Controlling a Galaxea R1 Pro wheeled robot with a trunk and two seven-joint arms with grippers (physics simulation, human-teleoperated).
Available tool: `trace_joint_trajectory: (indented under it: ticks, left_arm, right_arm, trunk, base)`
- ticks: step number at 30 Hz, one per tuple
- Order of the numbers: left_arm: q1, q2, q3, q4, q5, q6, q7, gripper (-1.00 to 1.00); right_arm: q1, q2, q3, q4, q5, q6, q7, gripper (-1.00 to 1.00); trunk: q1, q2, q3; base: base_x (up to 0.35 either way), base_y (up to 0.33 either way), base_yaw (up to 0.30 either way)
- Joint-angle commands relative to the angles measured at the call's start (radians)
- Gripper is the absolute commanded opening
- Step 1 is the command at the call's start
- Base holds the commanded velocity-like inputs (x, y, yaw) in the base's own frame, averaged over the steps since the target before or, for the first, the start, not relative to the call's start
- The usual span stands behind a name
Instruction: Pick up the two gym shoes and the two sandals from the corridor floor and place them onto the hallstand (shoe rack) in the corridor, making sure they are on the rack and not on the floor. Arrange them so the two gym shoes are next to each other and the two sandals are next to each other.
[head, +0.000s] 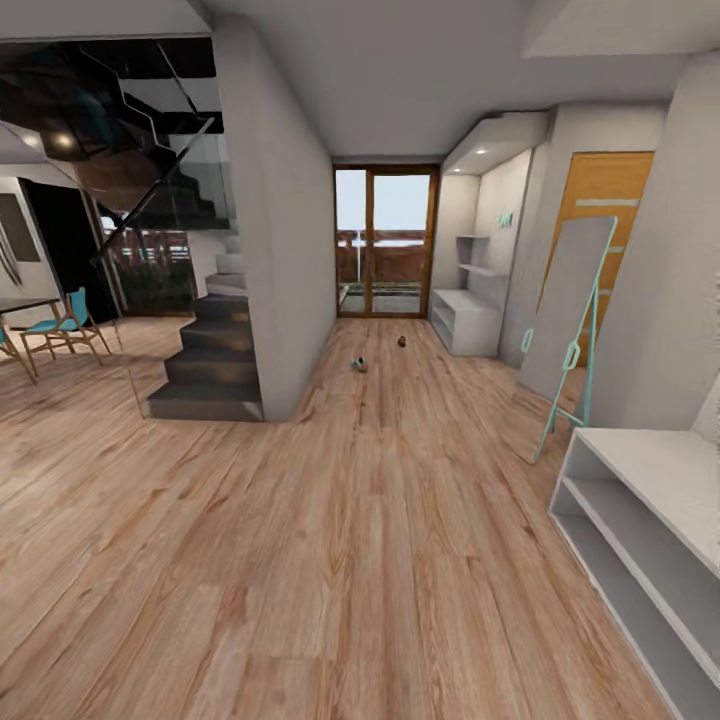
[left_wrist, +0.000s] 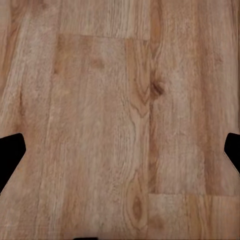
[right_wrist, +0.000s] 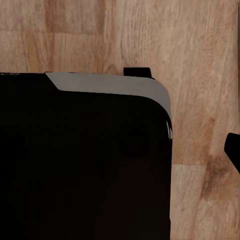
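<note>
Head view looks down a long corridor of wood-plank corridor floor (head: 380, 560) toward a glazed door (head: 386, 240) at centre frame. Two small items lie on the boards in the middle distance, one near centre (head: 359, 364) and a darker one just beyond it to the right (head: 402, 341); they are too small to say which is gym shoe and which is sandal, though they are probably part of the footwear to be collected. A light grey hallstand (head: 466, 318) stands against the wall at right of the door, its low tiers apparently bare. A second grey shelved unit (head: 640, 520) fills the lower right of the frame, also bare, with a leaning mirror (head: 570, 305) just beyond it. Left wrist view shows dark tips of the left tool (left_wrist: 120, 150) at both picture edges, set wide apart and holding nothing over bare planks. Right wrist view shows a large dark body (right_wrist: 85, 160) over the floor and a dark tip at the edge; the right tool's state cannot be told. No shoe appears lifted or racked, so the task looks barely begun, with all pickups still ahead.
</note>
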Motion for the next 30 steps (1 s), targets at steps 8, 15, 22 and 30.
trace_joint_trajectory:
  ticks: [8, 15, 22, 30]
  left_arm:
    - [0.0, 0.0, 0.0, 0.001, 0.0, -0.003, 0.0, 1.0]
    - [0.0, 0.0, 0.0, 0.001, 0.0, -0.003, 0.0, 1.0]
    - [0.0, 0.0, 0.0, 0.001, 0.0, -0.003, 0.0, 1.0]
    - [0.0, 0.0, 0.0, 0.001, 0.0, -0.003, 0.0, 1.0]
  right_arm:
    - [0.0, 0.0, -0.001, 0.0, 0.0, -0.002, 0.002, 1.0]
    - [0.0, 0.0, -0.001, 0.0, 0.0, -0.002, 0.001, 1.0]
    - [0.0, 0.0, -0.001, 0.0, 0.0, -0.002, 0.001, 1.0]
    - [0.0, 0.0, -0.002, 0.0, 0.0, -0.002, 0.001, 1.0]
  trunk:
    - [0.001, 0.0, -0.001]
    - [0.001, 0.0, -0.001]
    - [0.001, 0.0, -0.001]
    - [0.001, 0.0, -0.001]
  base:
    - [0.345, 0.0, -0.095]
    - [0.345, 0.0, -0.005]
    - [0.345, 0.0, 0.0]
    - [0.345, 0.0, 0.0]
